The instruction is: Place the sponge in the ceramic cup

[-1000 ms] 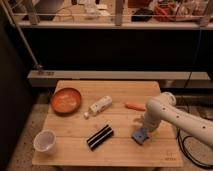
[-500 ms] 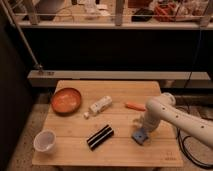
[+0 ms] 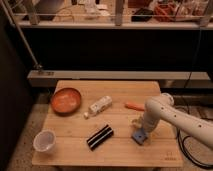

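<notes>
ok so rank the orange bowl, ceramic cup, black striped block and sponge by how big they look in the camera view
1. orange bowl, clearly the largest
2. ceramic cup and black striped block: they look alike, so no ranking between them
3. sponge, the smallest, partly hidden by the gripper right over it

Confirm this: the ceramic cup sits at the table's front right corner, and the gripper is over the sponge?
Not quite. The camera view shows the ceramic cup at the table's front left corner. The gripper is over the sponge, on the right side.
</notes>
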Robot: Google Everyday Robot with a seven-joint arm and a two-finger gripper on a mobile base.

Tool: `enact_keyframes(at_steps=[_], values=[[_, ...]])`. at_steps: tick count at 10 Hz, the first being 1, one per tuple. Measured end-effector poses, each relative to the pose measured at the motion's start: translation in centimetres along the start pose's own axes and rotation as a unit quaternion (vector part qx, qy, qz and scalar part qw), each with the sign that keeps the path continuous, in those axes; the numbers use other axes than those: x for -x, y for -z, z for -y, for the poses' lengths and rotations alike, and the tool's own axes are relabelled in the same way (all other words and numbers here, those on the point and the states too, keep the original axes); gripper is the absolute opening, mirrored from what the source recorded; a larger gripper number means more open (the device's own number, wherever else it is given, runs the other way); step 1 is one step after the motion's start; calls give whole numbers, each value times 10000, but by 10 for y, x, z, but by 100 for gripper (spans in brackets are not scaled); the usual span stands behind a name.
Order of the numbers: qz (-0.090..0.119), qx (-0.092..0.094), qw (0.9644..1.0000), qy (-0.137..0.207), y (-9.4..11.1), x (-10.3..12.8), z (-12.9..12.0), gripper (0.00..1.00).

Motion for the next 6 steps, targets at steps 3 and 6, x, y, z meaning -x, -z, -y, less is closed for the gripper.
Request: enact_keyframes(at_steps=[3,6], values=[[52,9,10000,3,-5,2,4,62],[94,-19,9999,-36,-8,1,4,37]])
